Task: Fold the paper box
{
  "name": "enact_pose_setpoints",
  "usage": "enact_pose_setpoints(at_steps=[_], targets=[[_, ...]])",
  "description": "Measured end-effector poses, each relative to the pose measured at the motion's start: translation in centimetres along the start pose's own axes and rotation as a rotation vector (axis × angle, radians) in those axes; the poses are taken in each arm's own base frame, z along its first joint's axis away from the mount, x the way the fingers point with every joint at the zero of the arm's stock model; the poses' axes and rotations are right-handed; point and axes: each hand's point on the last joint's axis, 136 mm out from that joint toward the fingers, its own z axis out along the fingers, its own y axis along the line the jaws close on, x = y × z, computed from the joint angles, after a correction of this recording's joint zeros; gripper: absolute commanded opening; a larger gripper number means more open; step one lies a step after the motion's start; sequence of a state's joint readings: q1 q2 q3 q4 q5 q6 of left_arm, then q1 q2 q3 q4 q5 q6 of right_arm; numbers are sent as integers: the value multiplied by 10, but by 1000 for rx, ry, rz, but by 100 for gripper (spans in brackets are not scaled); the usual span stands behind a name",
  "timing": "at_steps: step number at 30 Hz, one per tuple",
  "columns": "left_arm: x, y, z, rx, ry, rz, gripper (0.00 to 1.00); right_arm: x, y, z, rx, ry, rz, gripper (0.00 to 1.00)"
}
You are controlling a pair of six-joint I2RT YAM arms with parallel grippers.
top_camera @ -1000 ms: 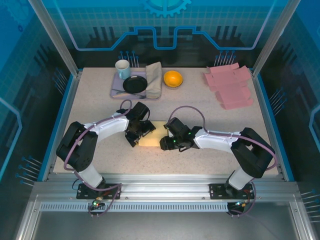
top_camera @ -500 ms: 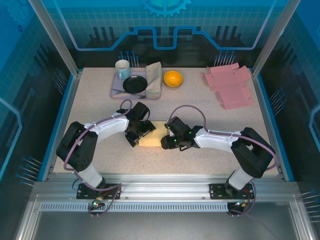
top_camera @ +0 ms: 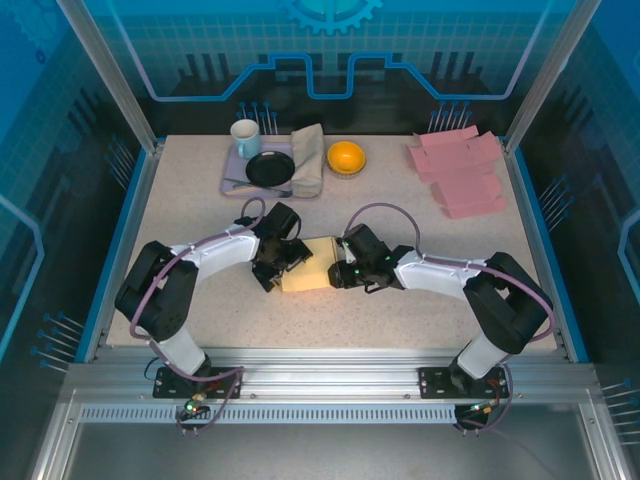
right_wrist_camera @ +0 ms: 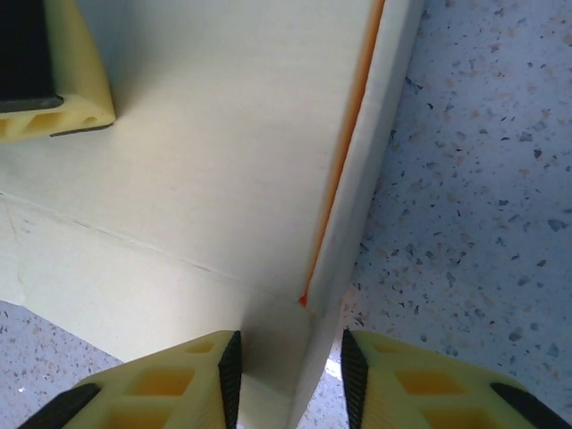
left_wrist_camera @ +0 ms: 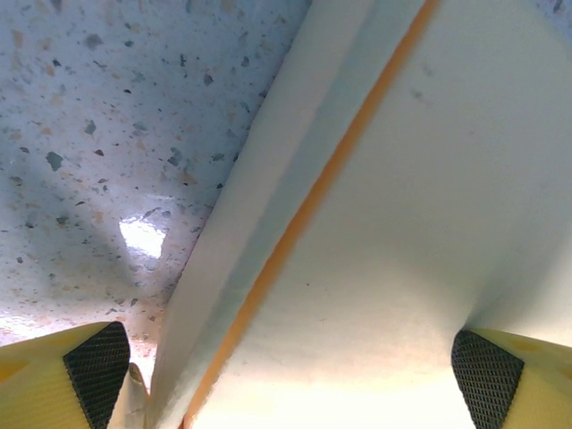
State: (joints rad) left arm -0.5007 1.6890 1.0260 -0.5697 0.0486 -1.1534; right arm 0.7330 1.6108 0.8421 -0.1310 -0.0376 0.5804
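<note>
The cream paper box (top_camera: 312,270) lies flat at the table's middle, between both arms. My left gripper (top_camera: 284,266) hovers low over its left part, open wide; in the left wrist view the box panel (left_wrist_camera: 402,223) with an orange-edged fold spans the space between the fingertips (left_wrist_camera: 96,362). My right gripper (top_camera: 342,273) is at the box's right edge. In the right wrist view a raised side flap (right_wrist_camera: 375,152) of the box (right_wrist_camera: 197,152) stands between my right gripper's (right_wrist_camera: 290,375) narrowed jaws, with a sliver of table showing beside the right pad (right_wrist_camera: 353,371).
A stack of flat pink box blanks (top_camera: 458,172) lies at the back right. A purple tray (top_camera: 235,178) holds a mug (top_camera: 245,137), a black plate (top_camera: 270,168) and a folded cloth (top_camera: 308,158). An orange bowl (top_camera: 346,157) sits beside it.
My right gripper has shifted up and to the right along the box's right edge and its jaws have narrowed around the flap. The left gripper has stayed in place, open.
</note>
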Motion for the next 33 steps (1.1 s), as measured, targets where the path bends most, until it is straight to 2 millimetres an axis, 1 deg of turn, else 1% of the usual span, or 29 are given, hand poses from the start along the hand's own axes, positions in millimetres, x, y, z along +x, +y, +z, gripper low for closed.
enact_pose_setpoints(at_steps=[14, 33], targets=[[4, -4, -1, 8, 18, -36, 97, 1, 0, 1, -7, 0, -9, 35], [5, -8, 2, 4, 11, -39, 92, 0, -3, 2, -17, 4, -85, 35]])
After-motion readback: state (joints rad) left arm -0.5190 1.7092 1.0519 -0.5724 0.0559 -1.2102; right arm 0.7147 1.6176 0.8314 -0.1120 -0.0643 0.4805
